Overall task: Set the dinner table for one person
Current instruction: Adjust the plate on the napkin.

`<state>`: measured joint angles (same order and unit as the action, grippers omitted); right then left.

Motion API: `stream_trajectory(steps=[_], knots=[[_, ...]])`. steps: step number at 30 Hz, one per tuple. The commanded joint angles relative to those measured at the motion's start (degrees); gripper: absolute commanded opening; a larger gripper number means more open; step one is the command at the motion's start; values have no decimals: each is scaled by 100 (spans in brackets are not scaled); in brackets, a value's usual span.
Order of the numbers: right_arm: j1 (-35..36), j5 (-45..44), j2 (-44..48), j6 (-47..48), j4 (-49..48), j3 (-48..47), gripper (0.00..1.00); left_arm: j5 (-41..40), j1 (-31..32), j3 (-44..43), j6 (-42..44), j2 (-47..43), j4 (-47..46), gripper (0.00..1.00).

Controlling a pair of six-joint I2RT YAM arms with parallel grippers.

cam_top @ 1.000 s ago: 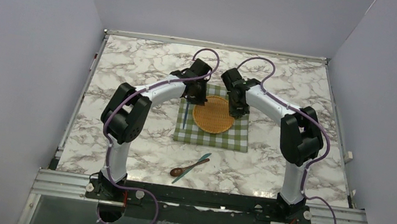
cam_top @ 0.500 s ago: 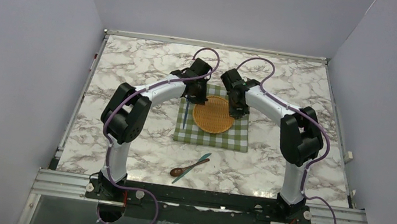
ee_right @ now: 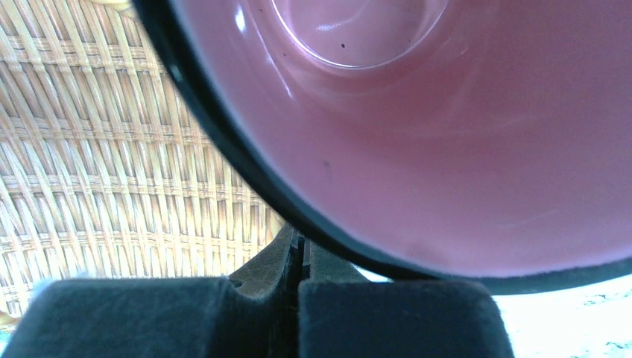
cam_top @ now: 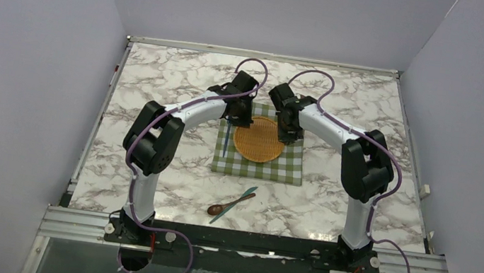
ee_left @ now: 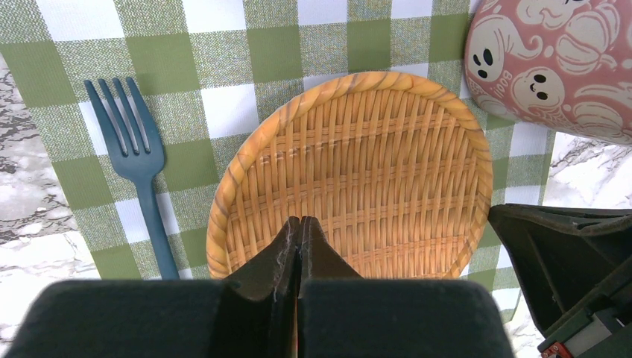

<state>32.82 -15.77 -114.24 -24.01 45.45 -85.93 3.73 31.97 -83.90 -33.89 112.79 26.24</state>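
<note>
Top external view shows little change over the last second: my right arm has crept slightly toward the far left, over the far right rim of the wicker plate [cam_top: 259, 139], while my left arm has held its place above the plate's far left rim. The plate may have slid a touch to the left with that move, though the shift is too slight for me to be sure. Both sets of jaws have stayed pressed fully together. My left jaws hold nothing and hover over the plate's weave, and I see nothing pinched between my right jaws either. I judge this to be a step of adjusting the plate, a nudge to the left rather than a fresh grasp. The pink mug [ee_left: 555, 67] stands just beyond the plate's far right rim, and the blue fork [ee_left: 145, 186] lies just left of the plate on the checked cloth [cam_top: 256, 167]. The marble counter [cam_top: 162, 75] lies under the plate and cloth and spreads out on every side of it. A wooden spoon [cam_top: 228, 204] crossed with a teal utensil [cam_top: 242, 195] waits on the near side of the plate, off the cloth, so the setting looks only partly done. From above, the mug is hidden under my right arm. In my right wrist view its rim fills the frame and is cut off, so I cannot tell whether my shut jaws touch it.
</note>
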Motion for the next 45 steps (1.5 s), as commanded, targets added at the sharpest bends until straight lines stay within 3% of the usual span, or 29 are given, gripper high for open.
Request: stream_trajectory(steps=[1, 19, 28, 33, 39, 45], knots=[[-53, 378, -404, -16, -203, 30, 1, 119, 29, -127, -45, 64, 30, 0], [-49, -188, 63, -191, 124, 9, 1, 40, 29, -212, -28, 34, 91, 0], [-53, 537, 1579, -401, 608, 464, 1, -512, 29, -363, 330, -197, 732, 0], [-52, 584, 2571, -489, 1027, 733, 17, -784, 29, -175, 576, -614, 1059, 0], [-52, 614, 2896, -379, 1498, 836, 31, -938, 38, 176, 871, -1055, 1405, 0], [-56, 1907, 2902, -507, 1470, 876, 40, -1240, 222, 272, 1501, -1264, 1926, 0]])
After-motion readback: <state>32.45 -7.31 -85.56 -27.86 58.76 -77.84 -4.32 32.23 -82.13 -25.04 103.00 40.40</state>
